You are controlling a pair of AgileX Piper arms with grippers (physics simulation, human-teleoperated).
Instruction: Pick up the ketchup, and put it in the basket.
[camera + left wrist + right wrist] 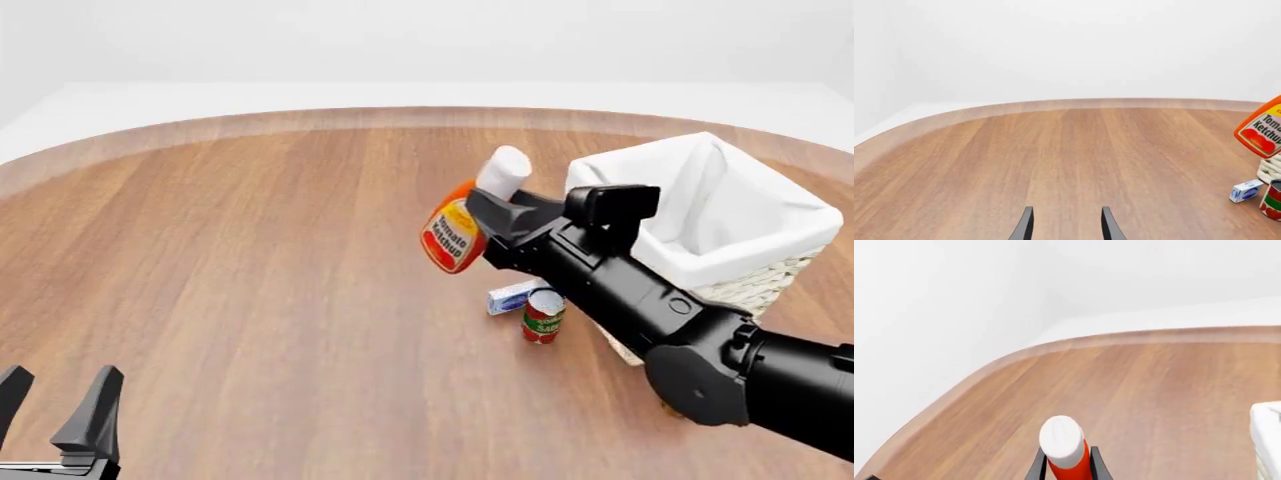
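While the table (267,260) carries everything:
Basket (747,262): at 3 o'clock, upright.
Right gripper (497,215): clamped on ketchup (457,232), tilted in the air beside basket.
Left gripper (54,400): at 7 o'clock, spread wide.
Can (543,315): below ketchup.

The ketchup (458,232) hangs tilted left of the basket (747,268), above a small box (510,297) and can (543,315).

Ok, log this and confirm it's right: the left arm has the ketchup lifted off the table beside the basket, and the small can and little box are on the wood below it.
One thing is wrong: the right arm has the ketchup, not the left. The front view shows the right gripper shut on it, lifted beside the basket; the left gripper is open and holds nothing. The can and box do sit on the wood below.
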